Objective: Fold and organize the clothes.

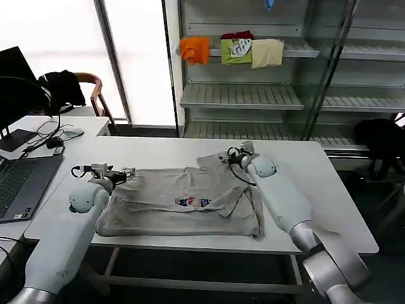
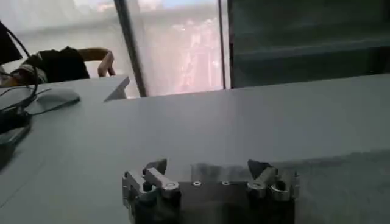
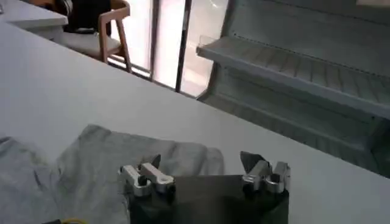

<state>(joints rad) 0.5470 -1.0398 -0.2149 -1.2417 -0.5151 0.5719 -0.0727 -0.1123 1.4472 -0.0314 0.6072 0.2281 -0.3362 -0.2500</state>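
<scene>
Now shirt (image 1: 183,202) flat between left pincer (image 1: 120,172), right pincer (image 1: 235,152).

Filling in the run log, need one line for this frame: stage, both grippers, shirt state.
stage: pre-grasp | left gripper: open, at shirt's left edge | right gripper: open, over far sleeve | grey shirt: spread flat on table, partly folded

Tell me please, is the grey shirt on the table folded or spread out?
Partly folded: the shirt lies flat, its near side doubled over toward the chest print.
</scene>
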